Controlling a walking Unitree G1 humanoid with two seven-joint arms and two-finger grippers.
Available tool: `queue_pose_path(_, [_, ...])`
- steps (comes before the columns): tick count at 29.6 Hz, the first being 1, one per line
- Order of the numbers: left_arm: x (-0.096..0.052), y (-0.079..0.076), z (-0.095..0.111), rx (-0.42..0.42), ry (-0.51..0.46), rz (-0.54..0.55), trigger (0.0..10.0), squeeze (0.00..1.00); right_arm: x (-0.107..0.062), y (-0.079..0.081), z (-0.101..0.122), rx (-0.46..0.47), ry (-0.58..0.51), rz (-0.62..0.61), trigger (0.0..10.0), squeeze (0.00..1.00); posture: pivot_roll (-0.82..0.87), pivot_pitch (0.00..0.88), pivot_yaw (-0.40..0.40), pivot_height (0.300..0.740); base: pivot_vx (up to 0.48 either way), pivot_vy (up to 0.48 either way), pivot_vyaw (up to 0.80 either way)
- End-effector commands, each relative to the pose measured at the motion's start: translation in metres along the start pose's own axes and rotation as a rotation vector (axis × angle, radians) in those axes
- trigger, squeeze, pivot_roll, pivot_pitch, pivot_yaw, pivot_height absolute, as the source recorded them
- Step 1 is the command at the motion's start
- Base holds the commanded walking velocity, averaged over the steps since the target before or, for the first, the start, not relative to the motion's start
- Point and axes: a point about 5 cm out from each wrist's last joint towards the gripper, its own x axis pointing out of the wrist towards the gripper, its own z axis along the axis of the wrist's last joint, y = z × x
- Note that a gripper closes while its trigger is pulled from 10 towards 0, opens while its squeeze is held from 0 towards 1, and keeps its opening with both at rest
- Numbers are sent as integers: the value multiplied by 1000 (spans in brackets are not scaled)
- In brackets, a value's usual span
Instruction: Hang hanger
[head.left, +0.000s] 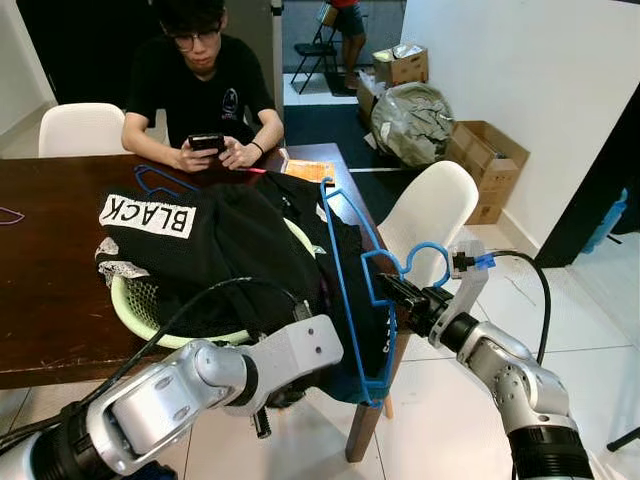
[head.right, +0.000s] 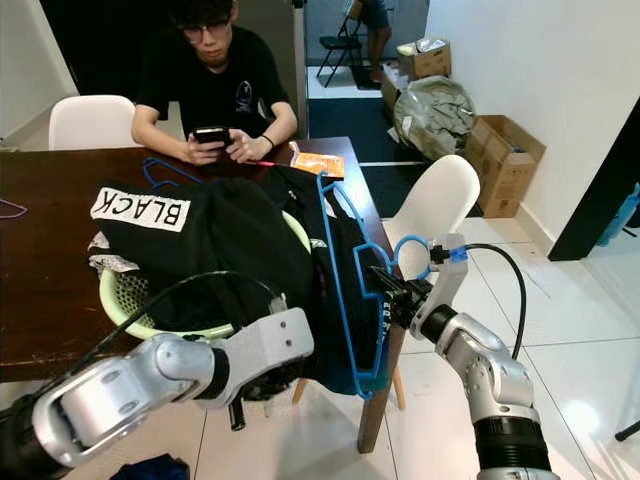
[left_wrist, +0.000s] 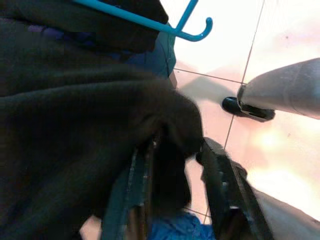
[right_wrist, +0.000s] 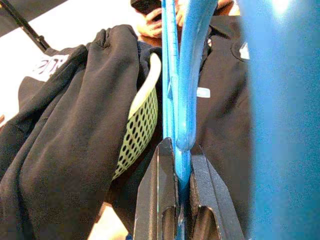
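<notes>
**Holding a blue hanger near black cloth at the table's edge**

Gripping is done by the right arm alone. The right gripper (head.left: 392, 292), at about 4 o'clock from the green mesh basket (head.left: 135, 310), has its fingers pressed together on the neck of the blue hanger (head.left: 348, 290), which stands on edge against the black clothes (head.left: 235, 245) spilling over the basket. The left gripper (left_wrist: 172, 195), low at the basket's 6 o'clock, has a fold of that black cloth between its open fingers, above the tiled floor.

Likely trouble, as I judge it:
- The hanger is clamped on a thin, smooth bar; any tug from the cloth could twist it in the fingers or slip it free.
- Cloth pulled downward by the left gripper may drag the whole heap, and the basket with it, off the wooden table (head.left: 50, 270).
- The hanger's hook (head.left: 425, 252) curls toward the white chair (head.left: 430, 210) at 3 o'clock and could snag it.

Readable writing: "BLACK" in black letters on a white patch (head.left: 147, 215), seen upside down. The person (head.left: 200, 85) at 12 o'clock holds a phone; the shirt's small emblem is illegible.
</notes>
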Motion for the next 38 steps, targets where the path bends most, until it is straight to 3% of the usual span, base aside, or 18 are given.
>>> queue_pose_path(1, [-19, 3, 1, 7, 8, -41, 10000, 1000, 2, 0, 0, 13, 1, 9, 10000, 0, 84, 0, -21, 740, 0, 0, 0])
queue_pose_path(6, [-45, 2, 9, 23, -51, -124, 10000, 1000, 2, -1, 1, 10, 3, 9, 10000, 0, 83, 0, -23, 740, 0, 0, 0])
queue_pose_path(7, [-63, 0, 13, 61, -92, -177, 10000, 1000, 2, 0, 1, 9, 4, 10, 10000, 0, 83, 0, -23, 740, 0, 0, 0])
queue_pose_path(9, [-68, -1, 14, 75, -103, -189, 10000, 1000, 2, 0, 1, 9, 4, 10, 10000, 0, 83, 0, -23, 740, 0, 0, 0])
queue_pose_path(11, [-89, 1, 19, 85, -162, -213, 10000, 1000, 2, -1, 1, 8, 6, 10, 10000, 0, 84, 0, -24, 740, 0, 0, 0])
queue_pose_path(12, [-89, 1, 19, 85, -162, -213, 10000, 1000, 2, -1, 1, 8, 6, 10, 10000, 0, 84, 0, -24, 740, 0, 0, 0])
queue_pose_path(19, [-106, 24, 8, 37, -112, -78, 10000, 1000, 2, -1, 2, 4, 12, 11, 10000, 0, 81, 0, -28, 740, 0, 0, 0])
queue_pose_path(23, [-118, 38, -9, 10, -12, 13, 10000, 1000, 6, -2, -5, -37, 112, -38, 10000, 0, 79, 2, -28, 740, 0, 0, 0])
queue_pose_path(24, [-122, 52, -17, -7, 21, 112, 10000, 843, 10, 2, -9, -109, 181, -37, 10000, 0, 81, 0, -29, 740, 0, 0, 0])
queue_pose_path(25, [-124, 69, -24, -33, 36, 237, 10000, 0, 16, 8, -14, -174, 234, -31, 10000, 0, 85, 1, -28, 740, 0, 0, 0])
queue_pose_path(26, [-124, 69, -24, -33, 36, 237, 10000, 0, 16, 8, -14, -174, 234, -31, 10000, 0, 85, 1, -28, 740, 0, 0, 0])
queue_pose_path(28, [-126, 93, -32, -82, 30, 426, 10000, 0, 25, 22, -19, -229, 279, 6, 10000, 0, 91, 0, -29, 740, 0, 0, 0])
queue_pose_path(29, [-126, 93, -32, -82, 30, 426, 10000, 0, 25, 22, -19, -229, 279, 6, 10000, 0, 91, 0, -29, 740, 0, 0, 0])
queue_pose_path(31, [-129, 112, -38, -162, -15, 643, 10000, 0, 36, 40, -19, -250, 278, 60, 10000, 0, 100, 2, -31, 740, 0, 0, 0])
queue_pose_path(32, [-129, 112, -38, -162, -15, 643, 10000, 0, 36, 40, -19, -250, 278, 60, 10000, 0, 100, 2, -31, 740, 0, 0, 0])
queue_pose_path(33, [-131, 118, -40, -240, -59, 742, 10000, 0, 42, 56, -18, -242, 267, 119, 10000, 0, 101, 3, -33, 740, 0, 0, 0])
queue_pose_path(35, [-131, 118, -40, -240, -59, 742, 10000, 0, 42, 56, -18, -242, 267, 119, 10000, 0, 101, 3, -33, 740, 0, 0, 0])
queue_pose_path(38, [-128, 123, -42, -314, -134, 899, 10000, 0, 48, 86, -15, -205, 247, 266, 10000, 0, 117, 5, -45, 740, 0, 0, 0])
